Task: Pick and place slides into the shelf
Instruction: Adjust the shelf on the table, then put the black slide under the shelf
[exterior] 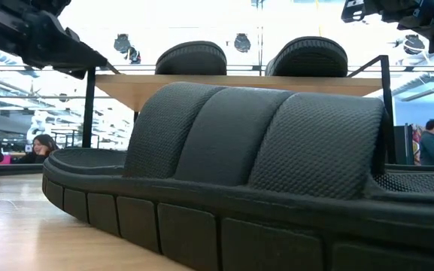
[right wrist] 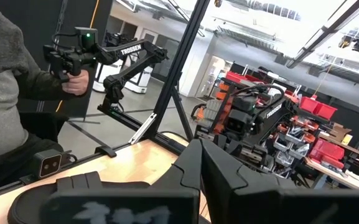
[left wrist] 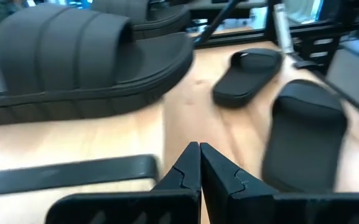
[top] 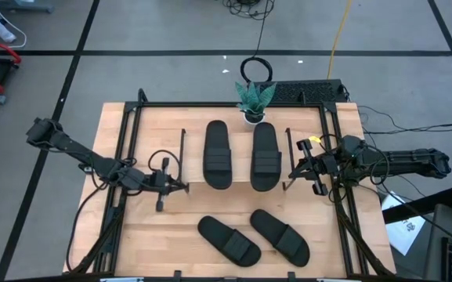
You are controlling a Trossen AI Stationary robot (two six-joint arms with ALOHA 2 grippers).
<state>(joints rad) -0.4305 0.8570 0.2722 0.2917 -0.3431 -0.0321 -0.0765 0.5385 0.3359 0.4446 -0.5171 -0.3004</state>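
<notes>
Two black slides [top: 218, 154] [top: 265, 157] lie side by side, soles down, on the shelf's light wood board [top: 241, 168] in the middle of the table. In the low view they show on the board [exterior: 239, 81] as two straps [exterior: 191, 56] [exterior: 307, 54]. Two more slides [top: 228, 240] [top: 280, 236] lie flat on the tabletop near the front edge; one [exterior: 262, 150] fills the low view. My left gripper [top: 182, 186] [left wrist: 199, 149] is shut and holds nothing, just left of the shelf's near left corner. My right gripper [top: 292, 168] [right wrist: 199, 144] is shut and bare, by the shelf's right frame.
A small potted plant [top: 253, 100] stands at the table's far edge behind the shelf, with a black keyboard [top: 308, 92] beside it. Black frame rails [top: 124, 157] [top: 339, 157] run along both table sides. A seated person [right wrist: 11, 93] shows beyond the table.
</notes>
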